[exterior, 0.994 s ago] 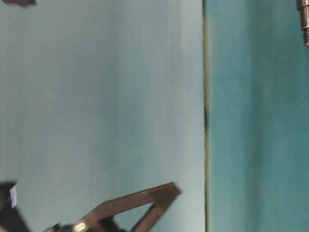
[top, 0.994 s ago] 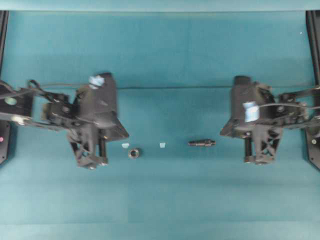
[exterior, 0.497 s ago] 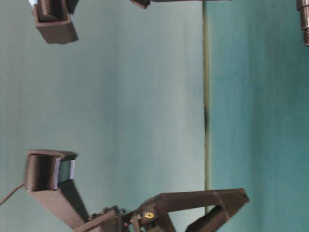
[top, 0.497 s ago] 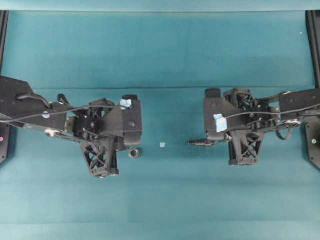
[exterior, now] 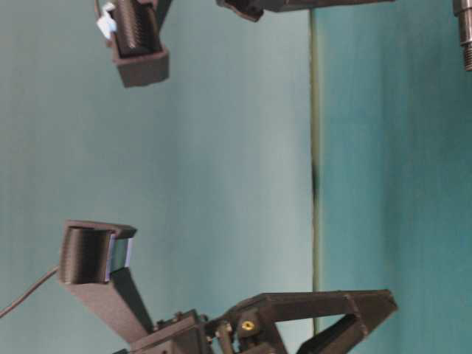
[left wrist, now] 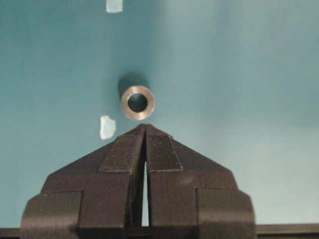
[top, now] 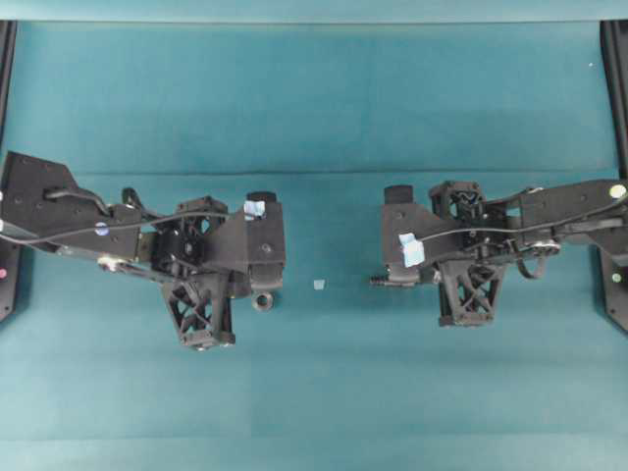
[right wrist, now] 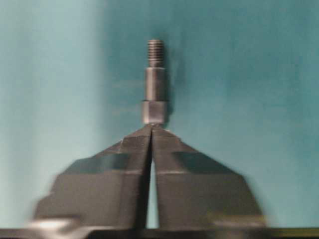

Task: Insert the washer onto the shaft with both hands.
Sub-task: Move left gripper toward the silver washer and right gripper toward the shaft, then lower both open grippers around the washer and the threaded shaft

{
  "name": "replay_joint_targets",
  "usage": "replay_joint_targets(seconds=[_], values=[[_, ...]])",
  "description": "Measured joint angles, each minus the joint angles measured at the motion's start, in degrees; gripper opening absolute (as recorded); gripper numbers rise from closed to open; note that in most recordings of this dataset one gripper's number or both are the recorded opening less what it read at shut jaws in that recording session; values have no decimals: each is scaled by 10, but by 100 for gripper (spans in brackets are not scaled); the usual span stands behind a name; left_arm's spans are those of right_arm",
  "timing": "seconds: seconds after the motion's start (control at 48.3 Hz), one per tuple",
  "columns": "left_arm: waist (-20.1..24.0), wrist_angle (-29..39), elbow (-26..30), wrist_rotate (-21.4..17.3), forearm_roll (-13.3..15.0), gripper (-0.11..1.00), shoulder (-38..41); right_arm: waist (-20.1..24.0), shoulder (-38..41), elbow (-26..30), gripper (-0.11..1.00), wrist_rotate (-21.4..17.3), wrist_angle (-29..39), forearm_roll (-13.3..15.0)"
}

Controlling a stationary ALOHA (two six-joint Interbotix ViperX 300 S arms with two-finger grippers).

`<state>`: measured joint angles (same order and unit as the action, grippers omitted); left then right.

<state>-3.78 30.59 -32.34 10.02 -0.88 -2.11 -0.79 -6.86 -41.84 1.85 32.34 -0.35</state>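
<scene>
Between the two arms, on the teal bench [top: 324, 108], both claws hang low with nothing in their grip. In the left wrist view the left claw [left wrist: 145, 130] is clenched, its ribbed fingers [left wrist: 123, 149] meeting at the tips with only a thin slit behind them. Just beyond those tips, apart from them, the washer [left wrist: 137, 102] lies flat on the bench, its dark hole facing up. One pale tape scrap [left wrist: 106, 127] lies just beside the washer and the fingertip; another [left wrist: 114, 5] lies farther out at the frame's edge.

In the right wrist view the right claw [right wrist: 151, 128] is likewise clenched, fingertips together. The shaft [right wrist: 155, 82] lies on the bench directly ahead of it, long axis in line with the claw, thick collar end nearest the tips and threaded end pointing away. Whether the tips touch the collar cannot be told.

From overhead, the washer [top: 262, 300] peeks out at the edge of the left claw's body, and the shaft [top: 387, 281] lies level across the view, mostly hidden under the right claw, threaded end toward the middle. A tape scrap [top: 318, 285] sits between them.
</scene>
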Motion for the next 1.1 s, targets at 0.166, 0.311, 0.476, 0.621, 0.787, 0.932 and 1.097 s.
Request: replay_joint_targets(seconds=[0.166,0.311,0.476,0.621,0.787,0.932,1.097], values=[[-1,-11,0,4,-1,53,20,-6,10,0,38,0,-11,0],[-1,-13,0,4,-1,92,48,-8,25,1,80,5,-19,1],[-1,-19,4,4,0,93,64,-8,42,1,96,8,-22,2],[-1,-29,4,3,-1,93,70,-8,48,1,95,8,-33,2],[0,-40,4,1,-1,93,84,-8,60,0,95,8,-48,2],[-1,-67,4,-3,-1,93,98,-7,69,-4,95,8,-62,2],[-1,-80,4,-4,-1,93,109,-6,78,-6,95,8,-68,2]])
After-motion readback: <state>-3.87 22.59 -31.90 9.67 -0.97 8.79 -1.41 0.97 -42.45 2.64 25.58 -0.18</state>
